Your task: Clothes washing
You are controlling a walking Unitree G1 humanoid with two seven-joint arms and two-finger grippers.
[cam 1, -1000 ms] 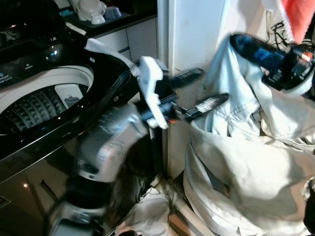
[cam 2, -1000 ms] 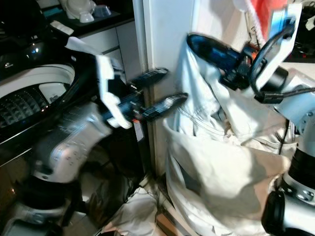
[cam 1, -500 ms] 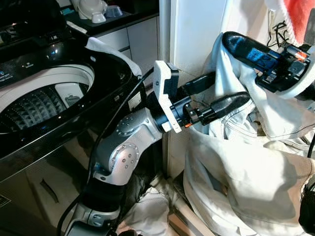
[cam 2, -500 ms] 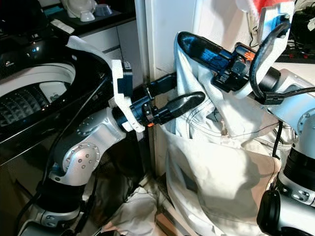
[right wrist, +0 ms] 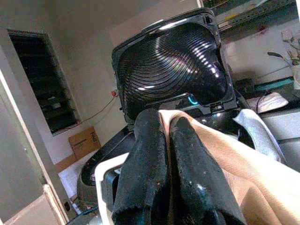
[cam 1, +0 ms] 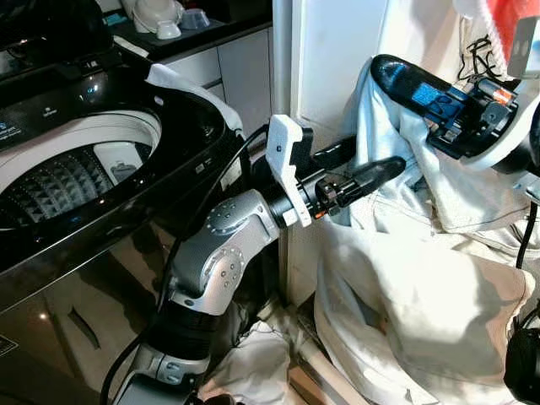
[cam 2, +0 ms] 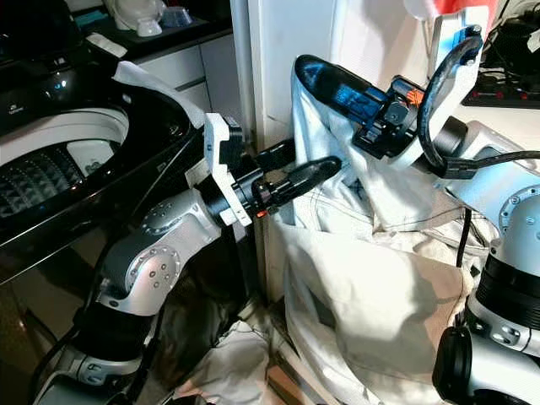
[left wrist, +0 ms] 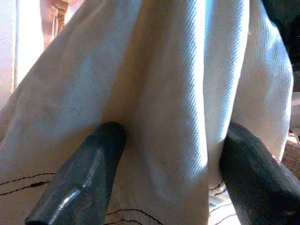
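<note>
Right now the pale garment [cam 1: 422,287] hangs at about 3 o'clock of my head view, draped long and heavy, its long axis running nearly straight up and down from a pinched top fold to a bulk of cloth that sags toward the floor. My right jaws [cam 2: 316,74] are clamped tight on that top fold, up at 1 o'clock, fingers pressed together with cloth trapped between them. My left jaws [cam 1: 371,164] stand spread apart at the centre, pushed against the hanging fabric; from the left wrist, a fold bulges between the two fingers [left wrist: 82,178], but they are not closed on it.

Further out, at 9 o'clock, sits the washing machine [cam 1: 101,211], lid raised, its drum [cam 1: 63,181] exposed. A second crumpled cloth [cam 1: 253,367] lies on the floor at 6 o'clock.

My worry: the whole weight hangs from one small pinch, so I judge it could slip free during a swing toward the drum. The trailing lower part could also snag on the machine's rim or drag across the floor.
</note>
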